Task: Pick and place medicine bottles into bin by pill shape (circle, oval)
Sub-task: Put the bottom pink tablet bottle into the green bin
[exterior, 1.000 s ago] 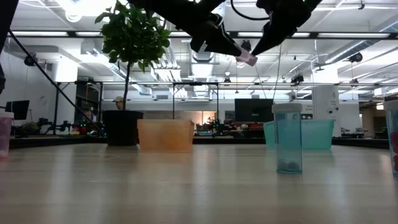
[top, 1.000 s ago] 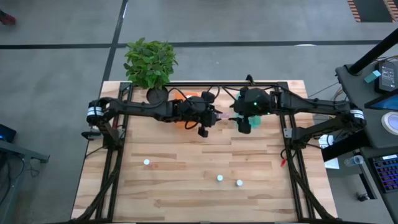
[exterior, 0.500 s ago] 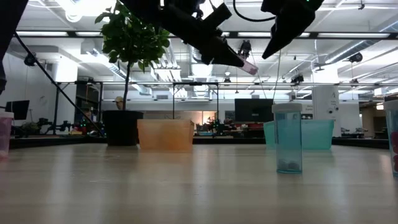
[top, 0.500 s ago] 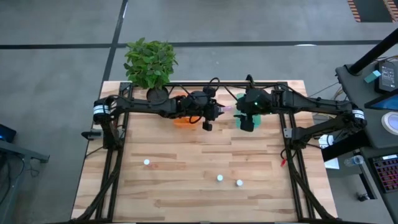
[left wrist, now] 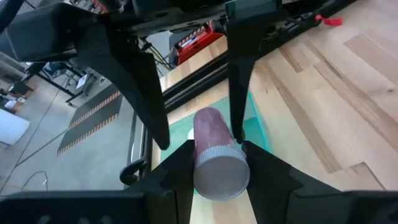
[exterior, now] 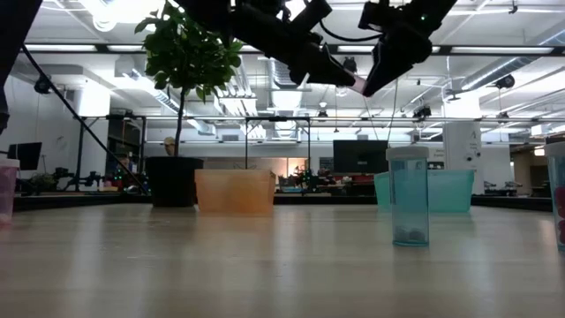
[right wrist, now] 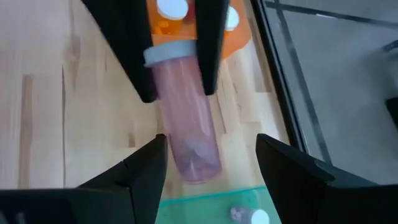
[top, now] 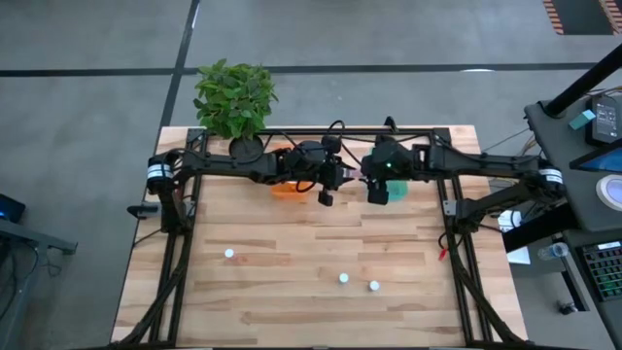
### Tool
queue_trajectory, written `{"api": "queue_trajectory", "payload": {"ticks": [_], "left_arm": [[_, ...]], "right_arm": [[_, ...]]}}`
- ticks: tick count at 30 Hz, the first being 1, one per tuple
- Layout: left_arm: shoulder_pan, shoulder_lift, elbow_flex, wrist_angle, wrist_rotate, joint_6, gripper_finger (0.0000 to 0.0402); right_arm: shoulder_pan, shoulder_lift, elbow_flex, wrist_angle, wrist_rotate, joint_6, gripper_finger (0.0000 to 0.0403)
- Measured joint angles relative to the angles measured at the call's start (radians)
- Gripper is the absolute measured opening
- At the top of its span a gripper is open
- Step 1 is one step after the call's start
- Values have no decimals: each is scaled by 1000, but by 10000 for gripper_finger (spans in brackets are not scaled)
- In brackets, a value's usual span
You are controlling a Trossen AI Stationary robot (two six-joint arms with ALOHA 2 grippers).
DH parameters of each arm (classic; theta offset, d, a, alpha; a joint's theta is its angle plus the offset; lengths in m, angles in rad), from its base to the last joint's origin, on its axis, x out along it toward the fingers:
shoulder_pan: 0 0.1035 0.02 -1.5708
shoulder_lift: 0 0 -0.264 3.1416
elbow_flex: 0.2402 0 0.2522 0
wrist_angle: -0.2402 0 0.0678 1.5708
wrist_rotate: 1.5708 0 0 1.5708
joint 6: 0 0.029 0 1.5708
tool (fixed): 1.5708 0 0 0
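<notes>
sorting partly done: left gripper jaws clamp a pink bottle offered between the right gripper wide jaws (handover, i judge), three bottles left on the counter.

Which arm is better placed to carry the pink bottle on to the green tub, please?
Probably the right. The right gripper hangs by the green tub with open fingers straddling the pink bottle; the left gripper, clamped near its cap, sits nearer the orange tub.
</notes>
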State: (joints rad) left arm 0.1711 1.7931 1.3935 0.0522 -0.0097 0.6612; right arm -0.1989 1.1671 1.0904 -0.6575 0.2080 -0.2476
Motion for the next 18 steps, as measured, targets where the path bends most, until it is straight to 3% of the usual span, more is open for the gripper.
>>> {"api": "queue_trajectory", "payload": {"ticks": [8,18], "left_arm": [[0,0,-1,0,0,0,102],[0,0,-5,2,-3,-1,102]], "right_arm": [[0,28,0,16,-5,-24,208],[0,27,0,17,-10,-26,136]]}}
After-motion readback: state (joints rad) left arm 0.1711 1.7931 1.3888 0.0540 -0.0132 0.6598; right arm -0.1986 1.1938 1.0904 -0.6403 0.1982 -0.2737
